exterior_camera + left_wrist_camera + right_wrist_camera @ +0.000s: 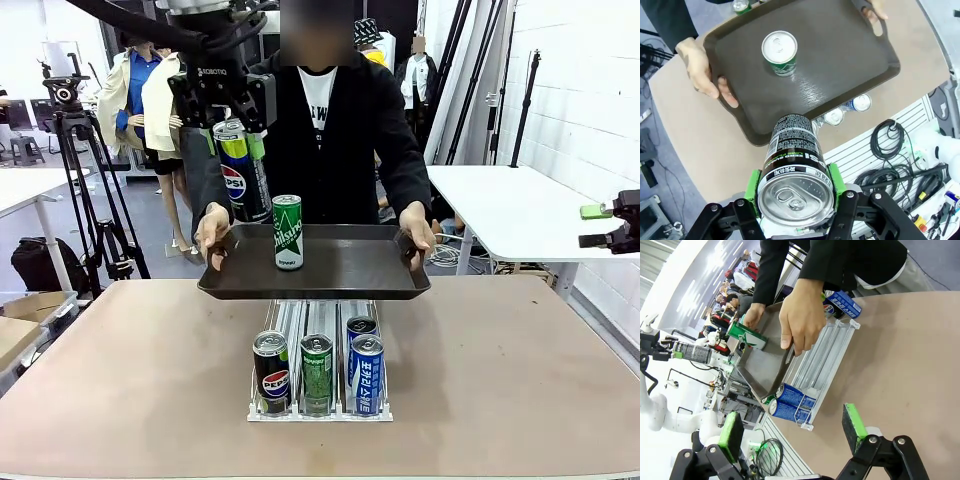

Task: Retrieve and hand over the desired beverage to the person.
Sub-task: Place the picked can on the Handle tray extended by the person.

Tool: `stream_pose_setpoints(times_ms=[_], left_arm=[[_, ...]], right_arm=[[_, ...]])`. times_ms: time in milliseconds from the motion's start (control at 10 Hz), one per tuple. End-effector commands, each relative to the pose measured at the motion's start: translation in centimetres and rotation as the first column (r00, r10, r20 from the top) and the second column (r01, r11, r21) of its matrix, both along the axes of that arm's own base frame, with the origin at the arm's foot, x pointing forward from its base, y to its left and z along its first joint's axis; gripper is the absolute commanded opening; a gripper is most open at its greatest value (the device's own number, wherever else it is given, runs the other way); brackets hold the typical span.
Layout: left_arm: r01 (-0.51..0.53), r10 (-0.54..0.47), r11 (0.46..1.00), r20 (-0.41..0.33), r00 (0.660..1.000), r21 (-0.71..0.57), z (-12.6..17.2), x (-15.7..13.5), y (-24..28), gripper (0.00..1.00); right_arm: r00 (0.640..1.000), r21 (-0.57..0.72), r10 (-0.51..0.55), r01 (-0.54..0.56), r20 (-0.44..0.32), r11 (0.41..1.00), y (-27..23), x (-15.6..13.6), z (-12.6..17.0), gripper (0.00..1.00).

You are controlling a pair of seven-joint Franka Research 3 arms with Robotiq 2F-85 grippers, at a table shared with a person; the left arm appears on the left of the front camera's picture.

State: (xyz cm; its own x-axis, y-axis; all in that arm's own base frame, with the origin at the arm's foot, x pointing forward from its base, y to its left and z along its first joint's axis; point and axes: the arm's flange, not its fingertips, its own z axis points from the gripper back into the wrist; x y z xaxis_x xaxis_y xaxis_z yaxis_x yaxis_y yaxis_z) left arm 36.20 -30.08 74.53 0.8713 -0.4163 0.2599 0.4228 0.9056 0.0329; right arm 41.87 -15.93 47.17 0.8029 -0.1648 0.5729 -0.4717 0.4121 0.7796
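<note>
Over the tray's left end, my left gripper (240, 135) clasps a black Pepsi can (241, 172) in the air. Further right, the person (330, 120) holds the dark tray (340, 275), a green can (287, 232) upright on it. My right gripper (792, 432) hangs with jaws apart.

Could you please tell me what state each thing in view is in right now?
Left gripper: shut on the Pepsi can, held above the tray.
Right gripper: open, holding nothing.
Tray: held level by the person's hands, over the table.
Green can: upright on the tray, unopened.
Rack: on the table, cans standing in its lanes.
</note>
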Motion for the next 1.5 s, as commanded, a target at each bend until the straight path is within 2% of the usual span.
stream_pose_setpoints(times_ms=[0, 400, 700, 1400], left_arm=[[0.050, -0.050, 0.998, 0.003, 0.999, 0.024, 0.7, 0.1, -1.1, 0.00], [0.144, -0.145, 0.989, 0.023, 0.989, 0.042, 1.0, 0.2, -4.9, 0.00], [0.189, -0.190, 0.979, -0.002, 0.982, 0.074, 0.9, 0.4, -7.6, 0.00], [0.224, -0.228, 0.960, 0.004, 0.974, 0.169, -1.4, 1.5, -13.8, 0.00]], right_arm=[[1.000, 0.012, 0.002, -0.002, 0.006, 1.000, 0.1, -0.1, 0.0, 1.00], [1.000, 0.012, 0.002, -0.002, 0.006, 1.000, 0.1, -0.1, 0.0, 1.00], [1.000, 0.012, 0.002, -0.002, 0.006, 1.000, 0.1, -0.1, 0.0, 1.00], [1.000, 0.012, 0.002, -0.002, 0.006, 1.000, 0.1, -0.1, 0.0, 1.00]])
